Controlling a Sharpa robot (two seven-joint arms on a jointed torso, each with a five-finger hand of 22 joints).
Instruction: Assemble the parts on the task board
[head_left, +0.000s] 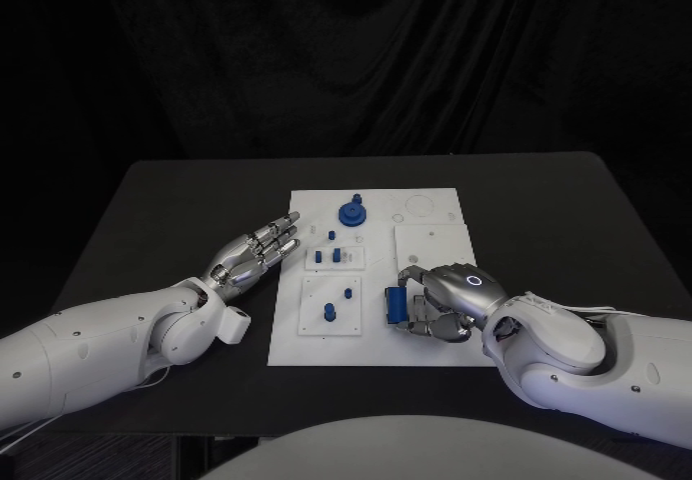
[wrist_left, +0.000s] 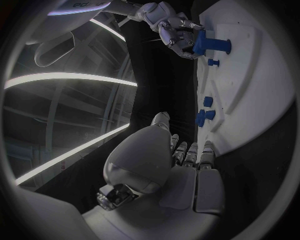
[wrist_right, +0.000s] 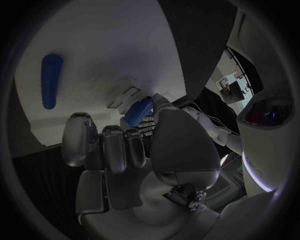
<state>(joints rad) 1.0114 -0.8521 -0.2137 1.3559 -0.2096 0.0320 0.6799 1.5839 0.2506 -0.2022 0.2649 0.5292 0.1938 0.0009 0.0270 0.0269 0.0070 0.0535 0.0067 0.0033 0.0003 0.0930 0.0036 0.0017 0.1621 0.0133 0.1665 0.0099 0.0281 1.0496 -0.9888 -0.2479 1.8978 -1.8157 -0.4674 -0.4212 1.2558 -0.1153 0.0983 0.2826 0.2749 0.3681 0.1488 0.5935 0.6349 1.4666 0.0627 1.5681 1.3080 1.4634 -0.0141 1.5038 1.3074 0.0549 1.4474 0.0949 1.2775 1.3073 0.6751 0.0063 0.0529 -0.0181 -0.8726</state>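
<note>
The white task board (head_left: 433, 345) lies in the middle of the table. My right hand (head_left: 450, 298) is curled over the board's near right part. It pinches a small blue part (wrist_right: 139, 111) between thumb and fingers; the left wrist view shows that part (wrist_left: 200, 42) in its grip. A long blue cylinder (head_left: 395, 303) lies on the board just beside those fingers. My left hand (head_left: 260, 248) is stretched out flat at the board's left edge and holds nothing. A round blue part with a peg (head_left: 352, 212) stands at the board's far side.
Small blue pieces (head_left: 330, 256) stand in a raised tile at the board's middle left. Two more (head_left: 338, 304) are in the tile nearer me. A plain raised tile (head_left: 433, 242) lies at the right. Bare black table (head_left: 159, 220) surrounds the board.
</note>
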